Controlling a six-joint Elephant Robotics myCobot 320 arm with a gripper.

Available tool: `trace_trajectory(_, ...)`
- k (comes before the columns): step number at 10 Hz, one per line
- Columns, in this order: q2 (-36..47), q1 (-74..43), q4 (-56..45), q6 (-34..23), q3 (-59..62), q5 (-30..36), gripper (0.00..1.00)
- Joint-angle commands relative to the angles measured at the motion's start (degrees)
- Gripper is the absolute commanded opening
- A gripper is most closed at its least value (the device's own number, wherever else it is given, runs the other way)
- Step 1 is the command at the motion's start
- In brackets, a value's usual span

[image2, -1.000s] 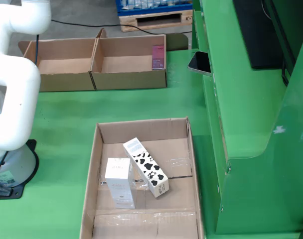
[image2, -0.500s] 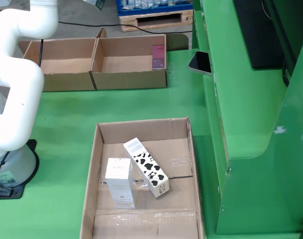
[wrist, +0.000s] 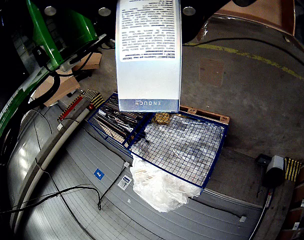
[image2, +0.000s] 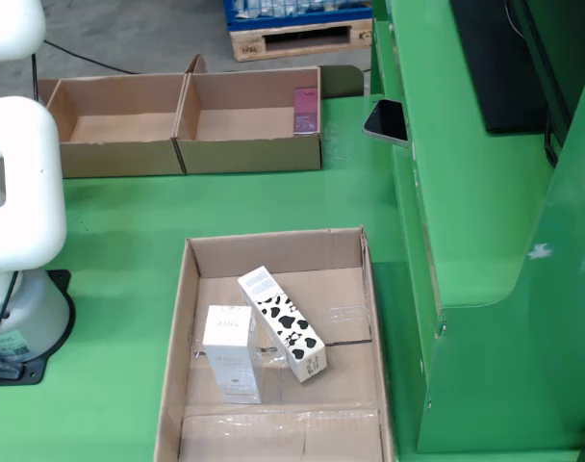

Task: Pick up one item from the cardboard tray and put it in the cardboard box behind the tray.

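Note:
In the wrist view a white-grey printed box [wrist: 148,55] marked "ENOUGH" hangs close in front of the camera, held in the air over the floor. My gripper's fingers are hidden behind it. In the fixed view the cardboard tray [image2: 273,252] holds a cow-patterned box [image2: 283,324] lying at a slant and a white box [image2: 231,351] beside it. Behind the tray stand two open cardboard boxes, right [image2: 252,154] and left [image2: 114,159]. A pink item [image2: 305,109] leans in the right one. The gripper is outside the fixed view.
My white arm [image2: 18,183] and its base [image2: 23,322] stand left of the tray. A phone [image2: 386,120] lies on the green ledge at right. The wrist view shows a blue wire cage [wrist: 182,145], a plastic bag [wrist: 159,187] and green framing [wrist: 47,35].

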Motion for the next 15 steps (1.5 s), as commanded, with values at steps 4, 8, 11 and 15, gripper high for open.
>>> trace_trajectory(4,3.48,6.27,0.65,-11.05,1.49,-0.45,0.0)
trace_trajectory(8,-5.14,9.63,0.53,-13.1,1.49,-0.97,0.0)
trace_trajectory(11,-8.11,11.55,0.52,-13.3,1.49,-0.99,0.0)
trace_trajectory(15,-11.46,14.17,0.53,-14.48,1.49,-0.99,0.0)
